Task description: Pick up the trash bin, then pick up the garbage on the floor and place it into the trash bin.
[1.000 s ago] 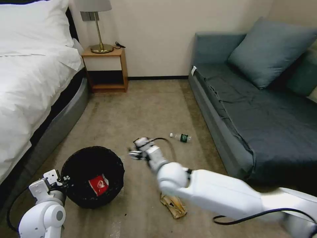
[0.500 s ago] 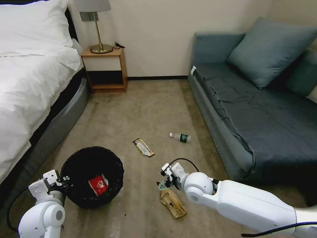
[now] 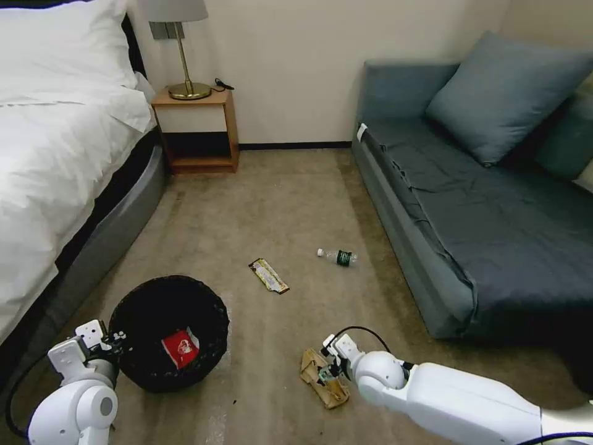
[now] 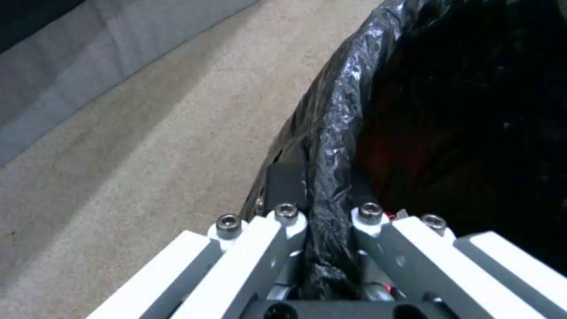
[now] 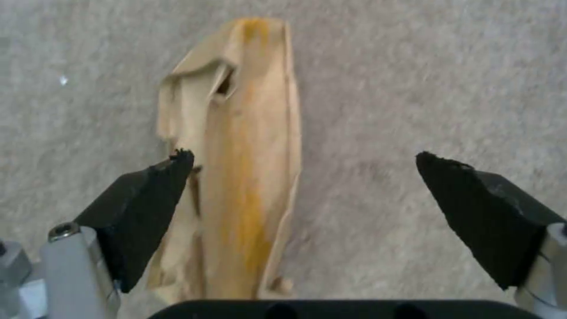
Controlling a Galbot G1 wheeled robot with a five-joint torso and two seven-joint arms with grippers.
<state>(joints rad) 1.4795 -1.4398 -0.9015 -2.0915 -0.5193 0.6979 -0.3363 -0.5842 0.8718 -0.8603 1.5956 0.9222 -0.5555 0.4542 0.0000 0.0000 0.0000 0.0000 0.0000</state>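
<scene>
Beige carpet (image 3: 278,204) is bounded by a white-sheeted bed (image 3: 55,142) on the left and a blue-grey sofa (image 3: 482,204) on the right, with a wooden nightstand (image 3: 197,130) carrying a brass lamp (image 3: 185,68) set against the far wall between them.

Nearest the robot's left side, the trash bin (image 3: 148,364) is seen — a low round bin lined with crinkly black plastic. It is held at its left rim by the left gripper (image 3: 114,340); in the left wrist view the fingers (image 4: 283,221) are clamped on either side of the bag-covered rim (image 4: 331,146). Inside the bin a crumpled red wrapper (image 3: 180,348) is lying.

To the right of the bin, the crumpled tan paper bag (image 3: 318,377) is lying on the carpet close to the robot. The right gripper (image 3: 325,374) is positioned low over it. In the right wrist view its black fingertips (image 5: 159,190) are spread wide apart, one tip at the edge of the tan paper bag (image 5: 242,168) and the other well clear of it over bare carpet — nothing is gripped.

Farther out, the flat brown-yellow wrapper (image 3: 268,275) is lying in the middle of the floor, and the small clear bottle (image 3: 338,256) with green label and white cap is lying on its side beyond it, nearer the sofa.
</scene>
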